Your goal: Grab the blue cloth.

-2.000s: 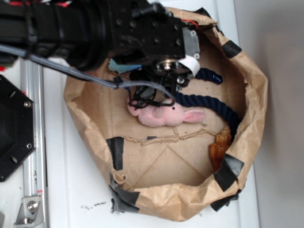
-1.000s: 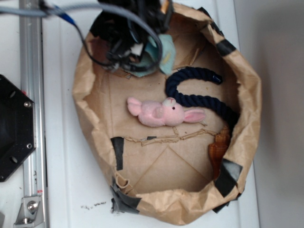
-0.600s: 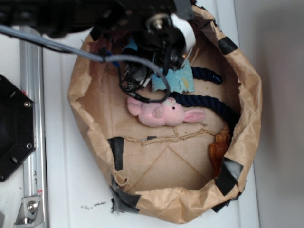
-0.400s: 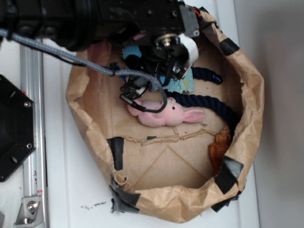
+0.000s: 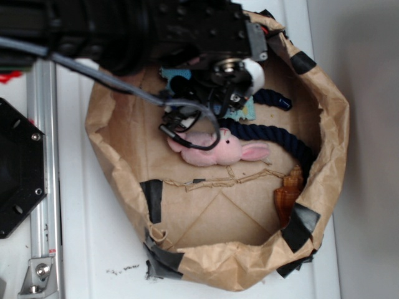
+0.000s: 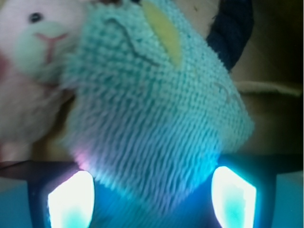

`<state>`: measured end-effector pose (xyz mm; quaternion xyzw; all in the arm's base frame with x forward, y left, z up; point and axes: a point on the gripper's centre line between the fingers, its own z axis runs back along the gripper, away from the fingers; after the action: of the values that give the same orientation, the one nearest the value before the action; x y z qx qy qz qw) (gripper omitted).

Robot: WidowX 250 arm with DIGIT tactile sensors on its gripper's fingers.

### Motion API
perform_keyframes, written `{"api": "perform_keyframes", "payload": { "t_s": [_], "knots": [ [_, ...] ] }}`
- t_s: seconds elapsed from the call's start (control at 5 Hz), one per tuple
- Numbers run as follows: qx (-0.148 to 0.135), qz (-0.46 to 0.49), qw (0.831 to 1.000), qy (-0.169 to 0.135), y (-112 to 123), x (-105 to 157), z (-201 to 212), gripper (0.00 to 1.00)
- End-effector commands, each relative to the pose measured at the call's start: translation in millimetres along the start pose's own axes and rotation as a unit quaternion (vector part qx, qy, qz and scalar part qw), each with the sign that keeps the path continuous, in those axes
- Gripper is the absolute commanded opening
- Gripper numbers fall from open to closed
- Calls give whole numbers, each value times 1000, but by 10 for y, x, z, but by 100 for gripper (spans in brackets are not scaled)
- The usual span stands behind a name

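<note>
The blue cloth (image 6: 156,104), a fuzzy teal terry piece with a yellow patch, fills the wrist view and runs down between my two fingertips. My gripper (image 6: 152,197) is open over its bunched lower part. From outside, the gripper (image 5: 227,103) hangs low inside the paper bag, just above the pink plush. Only a teal corner of the cloth (image 5: 242,113) shows beside it; the arm hides the rest.
A pink plush rabbit (image 5: 215,149) lies just below the gripper, and a thick navy rope (image 5: 274,134) curves to its right. A brown object (image 5: 290,193) leans on the wall of the crumpled paper bag (image 5: 330,124). A black plate (image 5: 19,168) and a metal rail (image 5: 43,187) stand at the left.
The gripper has barely moved, and has now opened over the cloth near the plush rabbit and rope.
</note>
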<state>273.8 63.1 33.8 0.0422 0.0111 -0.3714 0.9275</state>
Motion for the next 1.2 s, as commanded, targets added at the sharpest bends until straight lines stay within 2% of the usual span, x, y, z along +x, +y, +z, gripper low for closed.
{"api": "perform_keyframes", "payload": {
  "t_s": [0.0,0.2,0.4,0.6,0.8,1.0],
  "knots": [
    [-6,15,1000,-24,95,68,0,0],
    [0,18,999,-35,72,32,57,0],
    [11,23,999,-31,61,14,104,0],
    [47,41,998,-30,-28,-1,422,0],
    [15,80,992,-92,-336,112,950,0],
    [-22,170,981,-89,-440,298,1499,0]
  ]
}}
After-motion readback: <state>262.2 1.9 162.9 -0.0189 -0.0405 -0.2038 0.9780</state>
